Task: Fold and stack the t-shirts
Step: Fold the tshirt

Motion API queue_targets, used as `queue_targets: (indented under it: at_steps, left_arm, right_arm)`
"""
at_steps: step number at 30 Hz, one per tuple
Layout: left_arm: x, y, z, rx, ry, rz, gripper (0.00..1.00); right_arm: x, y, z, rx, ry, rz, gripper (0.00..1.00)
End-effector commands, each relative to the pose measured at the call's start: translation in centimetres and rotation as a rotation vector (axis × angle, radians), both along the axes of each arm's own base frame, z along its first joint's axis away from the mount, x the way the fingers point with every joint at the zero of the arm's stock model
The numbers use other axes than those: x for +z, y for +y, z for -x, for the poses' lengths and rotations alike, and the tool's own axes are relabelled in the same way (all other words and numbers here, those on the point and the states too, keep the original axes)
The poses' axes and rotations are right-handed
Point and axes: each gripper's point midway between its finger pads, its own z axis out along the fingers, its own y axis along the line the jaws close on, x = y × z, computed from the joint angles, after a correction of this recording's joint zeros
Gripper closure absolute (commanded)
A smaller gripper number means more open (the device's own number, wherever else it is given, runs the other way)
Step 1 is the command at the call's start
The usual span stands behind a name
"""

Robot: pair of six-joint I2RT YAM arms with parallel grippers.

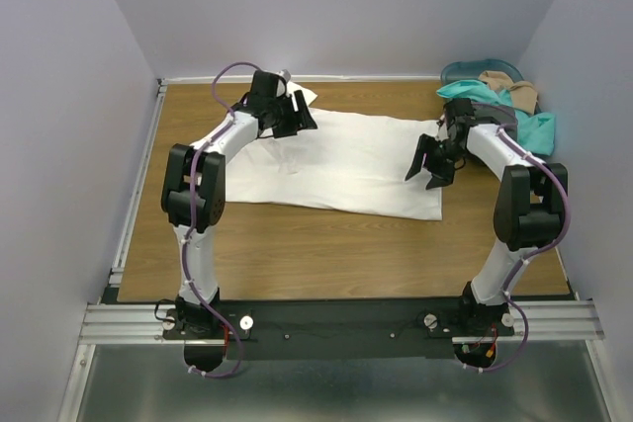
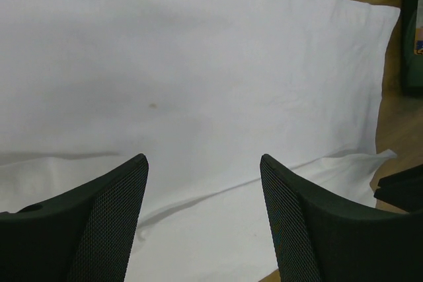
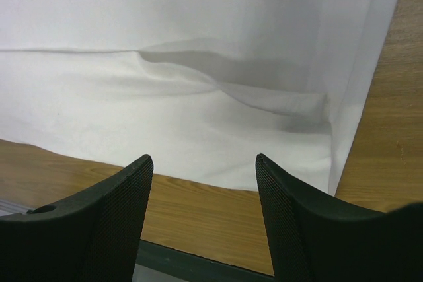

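A large white t-shirt (image 1: pixel 346 160) lies spread flat across the middle of the table. It fills the left wrist view (image 2: pixel 198 64), and the right wrist view shows its folded right edge (image 3: pixel 198 97). My left gripper (image 1: pixel 297 124) hovers open over the shirt's back left part, with nothing between its fingers (image 2: pixel 201 163). Over the shirt's right edge my right gripper (image 1: pixel 425 175) is also open and empty (image 3: pixel 201 160). A heap of teal (image 1: pixel 534 130), tan (image 1: pixel 509 86) and dark grey (image 1: pixel 485 106) t-shirts sits at the back right.
A round teal basket (image 1: pixel 475 70) stands behind the heap in the back right corner. Bare wooden table (image 1: pixel 297 254) runs between the white shirt and the arm bases. Grey walls close in the table at the back and on both sides.
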Motion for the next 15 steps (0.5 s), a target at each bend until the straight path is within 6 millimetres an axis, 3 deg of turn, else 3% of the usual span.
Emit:
queue_targets:
  at_steps: [1, 2, 3, 6, 9, 15]
  left_arm:
    - [4.5, 2.6, 0.3, 0.022, -0.112, 0.015, 0.23]
    - [5.1, 3.6, 0.4, 0.045, -0.133, -0.001, 0.23]
    - [4.6, 5.3, 0.9, 0.083, -0.124, -0.019, 0.23]
    - [2.8, 8.2, 1.9, 0.131, -0.096, -0.054, 0.22]
    - [0.7, 9.6, 2.6, 0.156, -0.051, -0.08, 0.21]
    - [-3.4, 11.3, 2.9, 0.204, 0.065, -0.1, 0.19]
  right_arm:
    - [1.7, 0.5, -1.6, 0.043, -0.06, -0.026, 0.29]
    - [2.0, 0.5, -2.1, 0.049, -0.076, -0.025, 0.29]
    - [1.9, 0.6, -2.3, 0.057, -0.078, -0.023, 0.29]
    - [1.8, 1.0, -3.1, 0.082, -0.088, -0.029, 0.29]
    - [1.5, 1.2, -4.2, 0.102, -0.107, -0.03, 0.29]
    - [-1.0, 1.0, -5.4, 0.109, -0.082, -0.013, 0.29]
